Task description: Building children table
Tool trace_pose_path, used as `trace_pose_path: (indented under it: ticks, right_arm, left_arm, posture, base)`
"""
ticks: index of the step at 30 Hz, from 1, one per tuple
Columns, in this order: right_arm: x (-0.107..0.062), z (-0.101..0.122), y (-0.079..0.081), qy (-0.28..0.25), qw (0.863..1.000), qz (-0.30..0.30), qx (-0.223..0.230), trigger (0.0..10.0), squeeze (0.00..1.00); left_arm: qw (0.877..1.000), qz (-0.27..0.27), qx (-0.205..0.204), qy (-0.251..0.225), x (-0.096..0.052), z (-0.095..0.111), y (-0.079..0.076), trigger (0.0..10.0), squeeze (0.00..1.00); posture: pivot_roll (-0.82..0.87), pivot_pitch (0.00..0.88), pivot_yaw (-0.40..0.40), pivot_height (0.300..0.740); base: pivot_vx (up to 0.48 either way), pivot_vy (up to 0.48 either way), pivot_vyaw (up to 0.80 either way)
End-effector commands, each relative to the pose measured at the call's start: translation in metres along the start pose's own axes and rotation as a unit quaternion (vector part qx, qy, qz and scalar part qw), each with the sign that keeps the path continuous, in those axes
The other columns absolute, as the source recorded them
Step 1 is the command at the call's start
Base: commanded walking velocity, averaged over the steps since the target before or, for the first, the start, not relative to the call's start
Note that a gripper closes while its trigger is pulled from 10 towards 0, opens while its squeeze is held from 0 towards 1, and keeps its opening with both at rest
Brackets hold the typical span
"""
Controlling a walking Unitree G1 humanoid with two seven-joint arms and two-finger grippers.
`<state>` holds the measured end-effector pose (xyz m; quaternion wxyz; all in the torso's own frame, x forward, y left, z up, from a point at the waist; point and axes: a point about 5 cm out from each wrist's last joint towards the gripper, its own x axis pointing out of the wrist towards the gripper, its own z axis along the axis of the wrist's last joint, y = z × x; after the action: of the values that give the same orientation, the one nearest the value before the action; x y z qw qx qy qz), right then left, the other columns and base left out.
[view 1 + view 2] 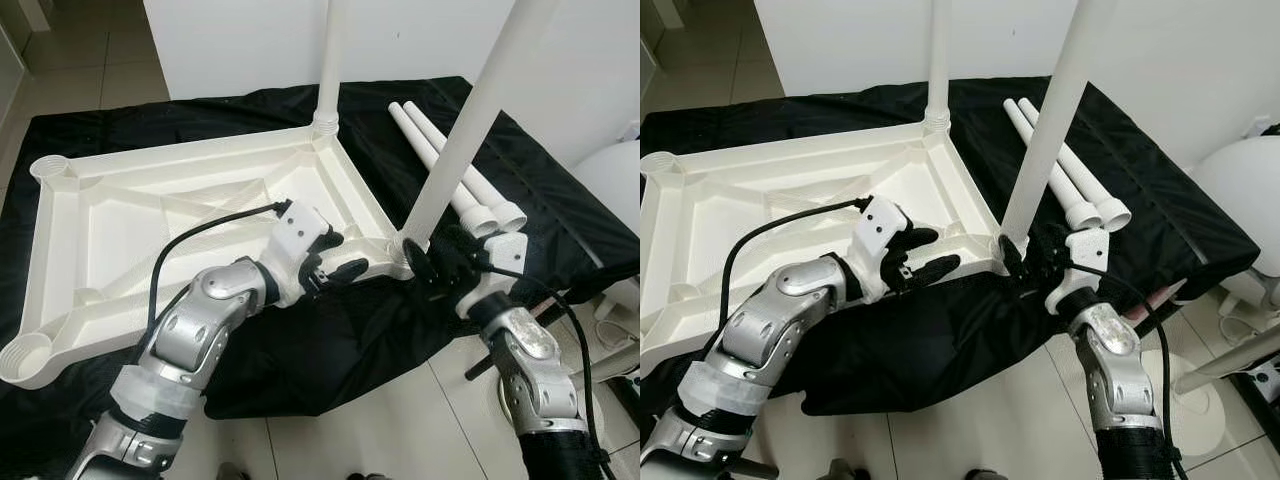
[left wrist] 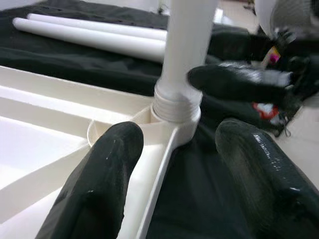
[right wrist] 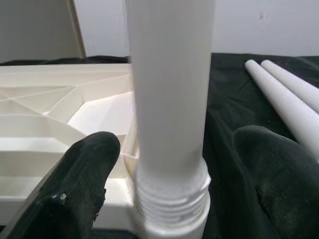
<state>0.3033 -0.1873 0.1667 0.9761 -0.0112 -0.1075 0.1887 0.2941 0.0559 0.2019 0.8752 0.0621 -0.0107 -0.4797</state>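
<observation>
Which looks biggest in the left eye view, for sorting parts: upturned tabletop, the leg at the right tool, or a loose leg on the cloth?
1. Upturned tabletop.
2. Leg at the right tool, nearer the camera, so unsure.
3. Loose leg.

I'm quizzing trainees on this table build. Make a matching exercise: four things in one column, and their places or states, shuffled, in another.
Things:
1. Tabletop
2. Near leg
3. Spare legs
4. Left gripper

Places or states:
A. Lying side by side on the black cloth
B. Upside down, ribs showing
C. Open, at the tabletop's near edge
D. Upright in a corner socket, between the right gripper's open fingers

Pairs: 1-B, 2-D, 3-A, 4-C
</observation>
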Motion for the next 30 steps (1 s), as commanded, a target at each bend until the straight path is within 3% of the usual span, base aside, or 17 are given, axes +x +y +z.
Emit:
trace_pose_path:
  ticks: [1,5,8,16,18,19,23,24,25,26,27,28,30]
  right_arm:
    - [0.002,0.0,-0.004,-0.001,1.0,-0.003,-0.004,10.0,0.0]
    - [0.015,0.0,-0.007,-0.002,1.0,0.006,-0.012,10.0,0.0]
    - [0.026,-0.001,-0.008,0.0,1.0,0.02,-0.018,10.0,0.0]
    - [0.038,-0.003,-0.015,0.01,0.999,0.033,-0.036,10.0,0.0]
    - [0.043,-0.004,-0.02,0.015,0.999,0.036,-0.034,9.4,0.0]
    - [0.044,-0.005,-0.021,0.02,0.998,0.041,-0.039,8.4,0.0]
    - [0.045,-0.006,-0.025,0.029,0.997,0.048,-0.045,7.9,0.0]
    - [0.046,-0.007,-0.025,0.031,0.997,0.05,-0.045,4.8,0.0]
    - [0.046,-0.007,-0.025,0.031,0.997,0.05,-0.045,4.8,0.0]
    - [0.045,-0.008,-0.025,0.033,0.997,0.055,-0.047,2.3,0.0]
    - [0.045,-0.009,-0.025,0.035,0.996,0.059,-0.048,2.3,0.0]
    - [0.046,-0.012,-0.025,0.038,0.996,0.062,-0.049,0.0,0.0]
    - [0.046,-0.013,-0.025,0.039,0.996,0.062,-0.049,0.0,0.0]
  left_arm:
    - [1.0,0.005,-0.006,0.002,0.003,0.002,-0.001,10.0,0.0]
    - [1.0,-0.008,-0.016,0.005,0.006,0.003,-0.004,10.0,0.0]
    - [1.0,-0.013,0.007,0.005,0.006,0.002,-0.008,10.0,0.0]
    - [1.0,-0.013,0.017,0.012,0.008,0.0,-0.011,10.0,0.0]
    - [1.0,-0.012,0.014,0.005,0.01,0.004,-0.01,10.0,0.0]
    - [1.0,-0.013,0.016,0.004,0.011,0.005,-0.01,10.0,0.0]
    - [1.0,-0.017,0.016,0.008,0.013,0.005,-0.009,10.0,0.0]
    - [1.0,-0.017,0.019,0.008,0.013,0.004,-0.009,10.0,0.0]
    - [1.0,-0.017,0.019,0.008,0.013,0.004,-0.009,10.0,0.0]
    - [1.0,-0.017,0.019,0.008,0.013,0.004,-0.01,10.0,0.0]
    - [1.0,-0.016,0.019,0.008,0.013,0.004,-0.01,10.0,0.0]
    - [1.0,-0.015,0.021,0.006,0.012,0.003,-0.01,10.0,0.0]
    - [1.0,-0.015,0.022,0.006,0.012,0.003,-0.01,10.0,0.0]
  posture:
    - [0.0,0.108,-0.005,0.74]
    - [0.0,0.107,-0.007,0.74]
    - [0.02,0.103,-0.012,0.74]
    - [0.03,0.079,0.0,0.74]
    - [0.03,0.083,0.004,0.74]
    - [0.02,0.079,0.006,0.74]
    - [0.02,0.082,0.002,0.74]
    - [0.02,0.081,0.005,0.74]
    - [0.02,0.081,0.005,0.74]
    - [0.02,0.078,0.004,0.74]
    - [0.02,0.078,0.004,0.74]
    - [0.01,0.076,-0.006,0.74]
    - [0.01,0.076,-0.006,0.74]
  base:
    - [0.0,0.0,0.0]
    - [0.0,0.0,0.0]
    - [0.0,0.0,0.0]
    - [0.0,0.0,0.0]
    - [0.0,0.0,0.0]
    - [0.0,0.0,0.0]
    - [0.0,0.0,0.0]
    - [0.0,0.0,0.0]
    - [0.0,0.0,0.0]
    - [0.0,0.0,0.0]
    - [0.0,0.0,0.0]
    - [0.0,0.0,0.0]
    - [0.0,0.0,0.0]
